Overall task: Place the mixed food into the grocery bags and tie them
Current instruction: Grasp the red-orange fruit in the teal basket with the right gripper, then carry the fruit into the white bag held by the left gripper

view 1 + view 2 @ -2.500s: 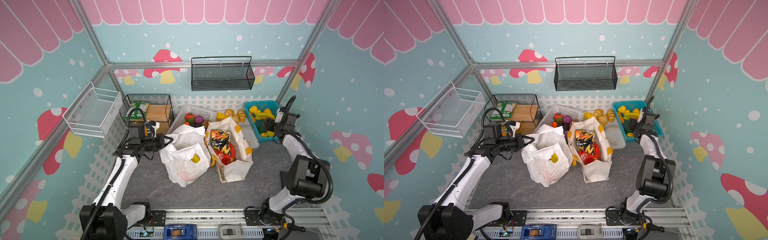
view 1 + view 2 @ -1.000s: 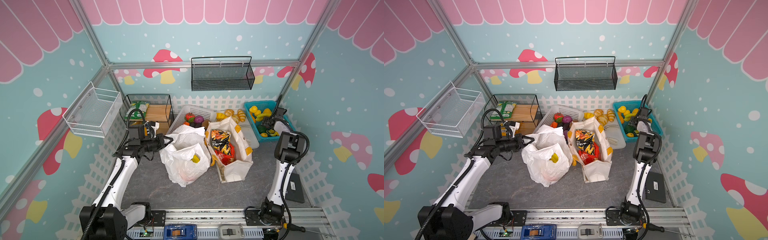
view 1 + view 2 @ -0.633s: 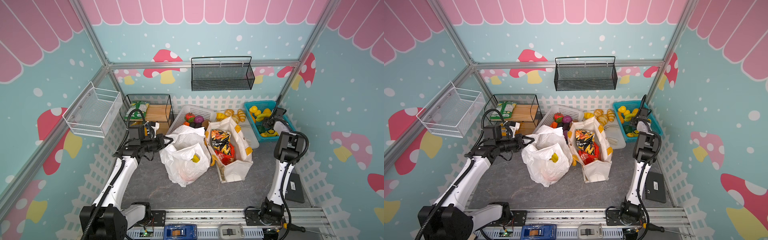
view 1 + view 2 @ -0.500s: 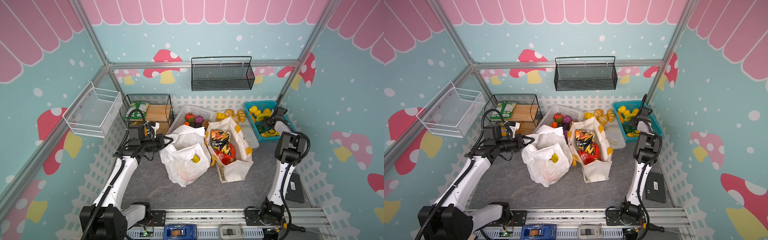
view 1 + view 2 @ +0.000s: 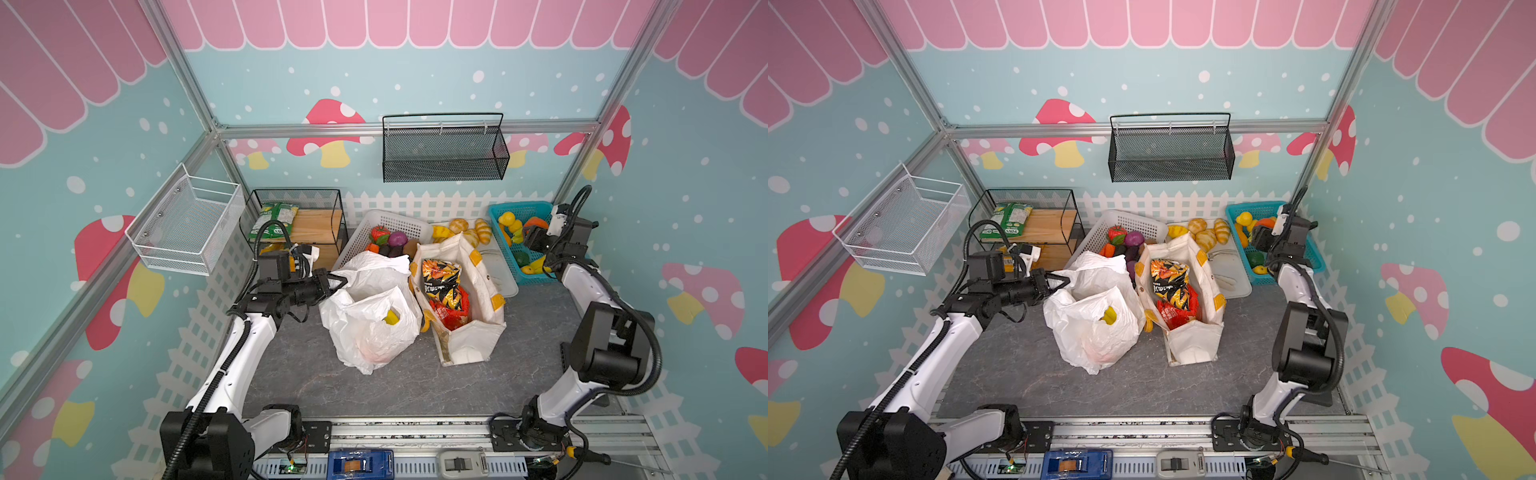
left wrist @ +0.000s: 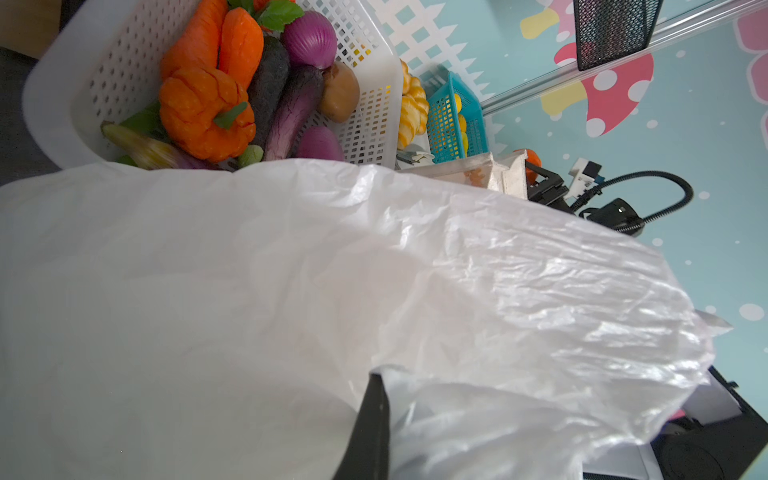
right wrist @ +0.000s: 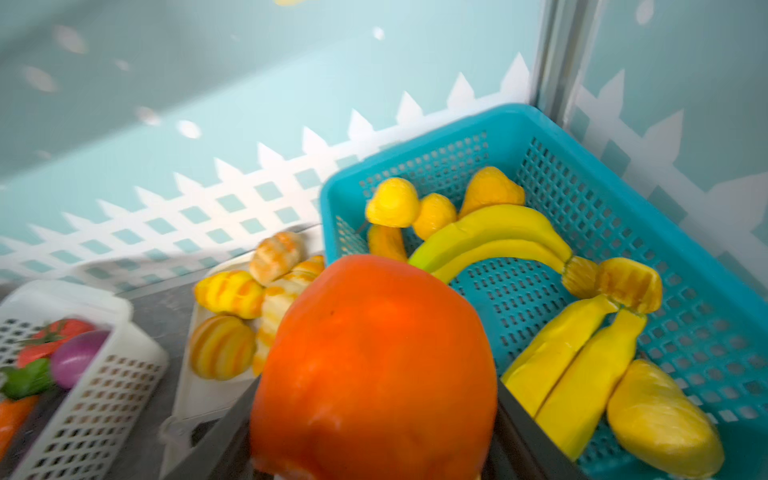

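Left claw (image 5: 337,284) had its jaws together, pinching the rim of the thin white plastic bag (image 5: 374,332) on the bag's left side in both top views. From the left wrist, crinkled plastic lay draped over one dark finger (image 6: 370,432). That bag sat slumped in the middle of the grey bench (image 5: 307,374), and a yellow toy fruit (image 5: 390,318) showed through its handle opening.

Just to its right, touching it, stood the cream canvas tote (image 5: 473,349) with its mouth open. Inside were the yellow-and-dark snack packet (image 5: 440,278) and, below it, the red crisp packet (image 5: 451,311).

At the back right, the right claw (image 5: 535,241) was clamped on a round orange toy fruit (image 7: 374,365), with a dark finger on either side of it. It was held over the blue basket (image 5: 519,204), which contained bananas (image 7: 490,232) and other yellow fruits.

Behind the white bag, a white perforated basket (image 5: 399,222) held carrots, aubergines and a purple onion.
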{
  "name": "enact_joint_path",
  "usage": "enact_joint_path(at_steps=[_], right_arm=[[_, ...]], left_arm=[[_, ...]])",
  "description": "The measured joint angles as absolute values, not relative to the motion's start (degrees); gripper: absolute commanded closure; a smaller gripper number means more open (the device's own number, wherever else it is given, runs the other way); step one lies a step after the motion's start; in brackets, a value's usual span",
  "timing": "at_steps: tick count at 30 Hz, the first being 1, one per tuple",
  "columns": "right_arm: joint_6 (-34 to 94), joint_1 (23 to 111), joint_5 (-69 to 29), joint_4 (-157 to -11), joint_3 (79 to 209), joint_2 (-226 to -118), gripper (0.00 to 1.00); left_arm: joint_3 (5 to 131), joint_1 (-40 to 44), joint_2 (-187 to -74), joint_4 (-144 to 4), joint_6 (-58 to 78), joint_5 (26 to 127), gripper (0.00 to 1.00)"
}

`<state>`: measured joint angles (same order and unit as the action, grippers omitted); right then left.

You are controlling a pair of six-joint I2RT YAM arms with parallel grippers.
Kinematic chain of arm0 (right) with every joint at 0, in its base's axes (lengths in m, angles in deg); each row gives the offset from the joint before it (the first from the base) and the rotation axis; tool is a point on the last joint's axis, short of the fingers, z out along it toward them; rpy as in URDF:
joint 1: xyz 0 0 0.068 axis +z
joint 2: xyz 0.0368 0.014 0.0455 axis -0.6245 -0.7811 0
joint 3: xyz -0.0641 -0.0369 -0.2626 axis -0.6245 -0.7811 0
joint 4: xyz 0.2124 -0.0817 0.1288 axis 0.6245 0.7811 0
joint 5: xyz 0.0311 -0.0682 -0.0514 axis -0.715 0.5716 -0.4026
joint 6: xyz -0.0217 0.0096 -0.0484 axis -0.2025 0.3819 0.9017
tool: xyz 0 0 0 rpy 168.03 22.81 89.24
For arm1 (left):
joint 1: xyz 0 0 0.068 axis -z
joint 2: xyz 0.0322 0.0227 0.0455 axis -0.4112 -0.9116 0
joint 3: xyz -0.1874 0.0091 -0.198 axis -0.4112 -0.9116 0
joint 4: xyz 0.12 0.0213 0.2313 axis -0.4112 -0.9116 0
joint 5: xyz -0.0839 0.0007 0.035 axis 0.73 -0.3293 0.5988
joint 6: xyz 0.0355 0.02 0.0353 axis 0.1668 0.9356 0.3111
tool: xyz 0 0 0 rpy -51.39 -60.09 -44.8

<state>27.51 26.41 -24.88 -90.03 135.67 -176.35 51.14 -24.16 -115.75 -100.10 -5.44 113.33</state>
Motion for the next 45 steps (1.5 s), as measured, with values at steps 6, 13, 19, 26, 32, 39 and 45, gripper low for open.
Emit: enact_joint_path(at_steps=[6,13,19,26,32,39,45], right_arm=[[26.83,40.53,-25.51,-96.24,123.19,-155.87,0.59],[28.88,56.34,-30.83,-98.36,118.45,-147.80,0.60],[34.41,66.74,-33.95,-92.32,112.48,-145.09,0.60],[41.23,75.42,-34.65,-88.76,113.60,-150.10,0.59],[44.49,78.52,-34.54,-88.87,119.06,-159.63,0.57],[46.89,82.72,-34.93,-91.21,125.44,-169.62,0.48],[49.32,85.32,-33.91,-93.11,127.72,-176.81,0.38]], left_arm=[[51.00,-24.16,-115.75,-99.86,-5.66,113.42,1.00],[51.00,-24.16,-115.75,-99.84,-5.66,113.40,1.00],[51.00,-24.16,-115.77,-99.86,-5.71,113.40,1.00],[51.00,-24.16,-115.77,-99.84,-5.88,113.40,1.00],[51.00,-24.16,-115.77,-99.84,-6.03,113.40,1.00],[51.00,-24.16,-115.77,-99.82,-6.06,113.42,1.00],[50.98,-24.16,-115.77,-99.40,-6.08,113.44,1.00]])
